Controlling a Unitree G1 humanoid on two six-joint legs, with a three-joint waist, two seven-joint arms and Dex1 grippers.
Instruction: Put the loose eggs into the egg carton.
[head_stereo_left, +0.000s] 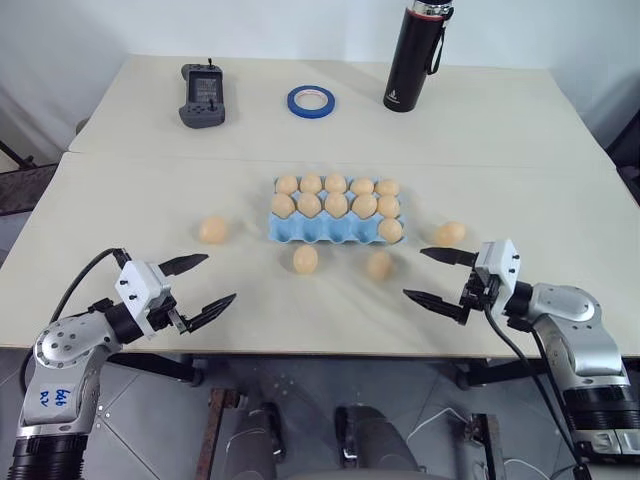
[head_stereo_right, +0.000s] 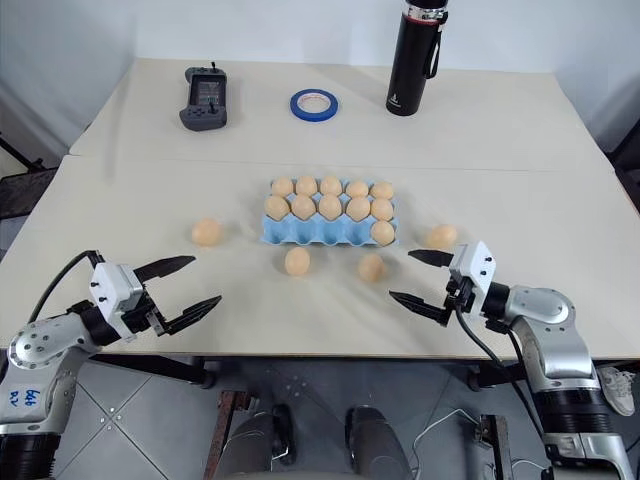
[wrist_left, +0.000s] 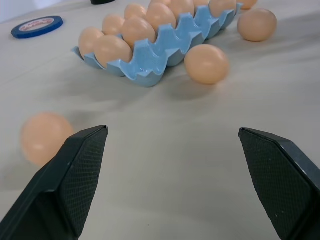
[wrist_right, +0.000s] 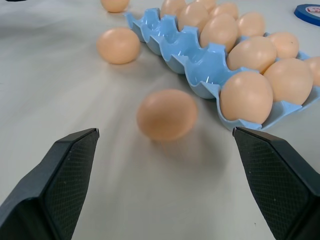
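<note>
Pale table, 2 slabs butted together. Our left hand and right hand hover at the near edge, both spread wide and empty. Between them lie 4 loose eggs, 2 just in front of the egg carton, 1 off each side. We count 11 eggs seated and 4 cups bare. We judge it roughly three-quarters done.

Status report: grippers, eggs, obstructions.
Left gripper, right gripper open, empty. Four tan-brown loose eggs on table; light-blue moulded egg carton has four front cups free. Nothing in the way.
</note>
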